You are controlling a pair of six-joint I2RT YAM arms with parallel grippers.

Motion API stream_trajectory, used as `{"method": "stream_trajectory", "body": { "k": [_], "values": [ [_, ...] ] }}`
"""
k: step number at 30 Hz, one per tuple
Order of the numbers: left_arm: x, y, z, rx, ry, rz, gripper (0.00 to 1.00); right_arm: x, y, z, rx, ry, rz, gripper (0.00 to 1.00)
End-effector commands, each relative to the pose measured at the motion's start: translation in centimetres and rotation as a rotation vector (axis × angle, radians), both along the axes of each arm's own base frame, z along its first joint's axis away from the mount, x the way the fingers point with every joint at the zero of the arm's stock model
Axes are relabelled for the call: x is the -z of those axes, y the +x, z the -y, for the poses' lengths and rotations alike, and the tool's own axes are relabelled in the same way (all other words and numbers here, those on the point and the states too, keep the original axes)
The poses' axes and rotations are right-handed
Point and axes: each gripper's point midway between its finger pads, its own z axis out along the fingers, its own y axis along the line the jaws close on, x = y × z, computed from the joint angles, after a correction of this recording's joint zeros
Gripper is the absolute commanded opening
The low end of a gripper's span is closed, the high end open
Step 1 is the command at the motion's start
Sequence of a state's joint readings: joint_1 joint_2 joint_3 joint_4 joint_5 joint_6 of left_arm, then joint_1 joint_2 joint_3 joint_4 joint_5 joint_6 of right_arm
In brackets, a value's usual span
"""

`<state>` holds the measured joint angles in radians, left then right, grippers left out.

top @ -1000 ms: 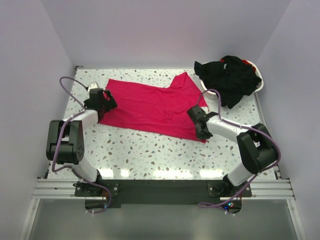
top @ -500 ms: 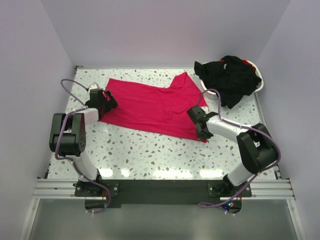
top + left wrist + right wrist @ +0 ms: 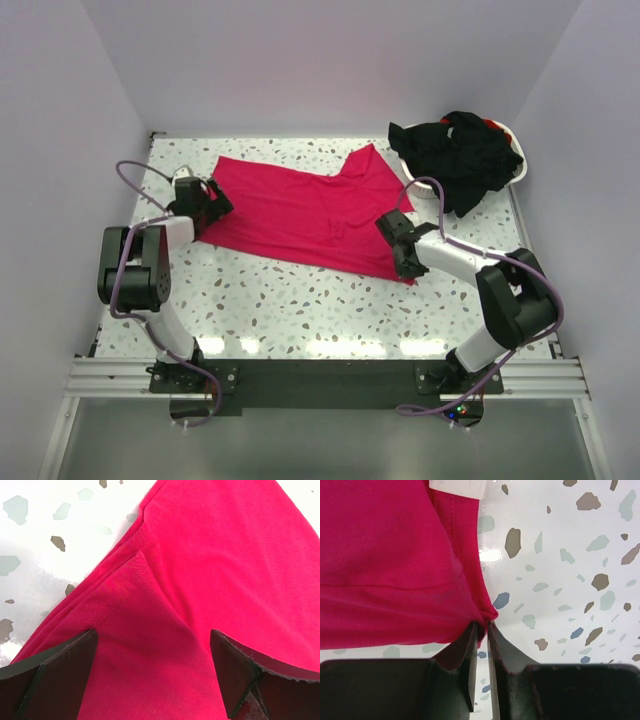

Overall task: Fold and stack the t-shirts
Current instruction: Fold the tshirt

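Right hand [image 3: 482, 630] clamps red t-shirt [image 3: 300, 210] at four o'clock, presumably for folding. Left hand [image 3: 152, 636], apart, straddles its nine o'clock edge.

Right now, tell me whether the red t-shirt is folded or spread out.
Folded in half lengthwise: the red t-shirt lies flat across the table, one sleeve sticking out, the right gripper pinching its corner.

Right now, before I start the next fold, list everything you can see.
red t-shirt: one, pinkish-red, folded in half lengthwise mid-table
black t-shirts: a heap, number unclear, black, in the basket and spilling over its rim
basket: one, white, far right corner
table: one, white with speckles, under everything
left gripper: open, at the red t-shirt's left edge
right gripper: shut on the red t-shirt's near right corner
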<state>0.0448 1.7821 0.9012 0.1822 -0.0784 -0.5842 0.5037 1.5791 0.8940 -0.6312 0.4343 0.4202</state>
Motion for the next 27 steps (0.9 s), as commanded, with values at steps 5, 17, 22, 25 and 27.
{"method": "stream_trajectory", "body": {
  "k": [5,17,22,25,27],
  "values": [
    [-1.2,-1.4,0.2,0.014,0.014,0.005,1.0,-2.9,0.5,-0.2,-0.012,0.03,0.041,0.42],
    [-9.6,-1.0,5.3,0.141,0.074,0.254,1.0,-11.3,4.2,-6.6,-0.155,0.395,0.317,0.79],
    [-8.3,0.4,9.2,0.264,0.013,0.274,1.0,-11.0,6.9,-10.7,-0.237,0.548,0.384,0.81],
    [-6.9,1.2,10.6,0.306,-0.037,0.264,1.0,-10.2,8.3,-12.6,-0.274,0.594,0.379,0.81],
    [-6.4,1.6,11.2,0.315,-0.074,0.269,1.0,-10.0,9.2,-13.1,-0.283,0.6,0.39,0.81]
  ]
}}
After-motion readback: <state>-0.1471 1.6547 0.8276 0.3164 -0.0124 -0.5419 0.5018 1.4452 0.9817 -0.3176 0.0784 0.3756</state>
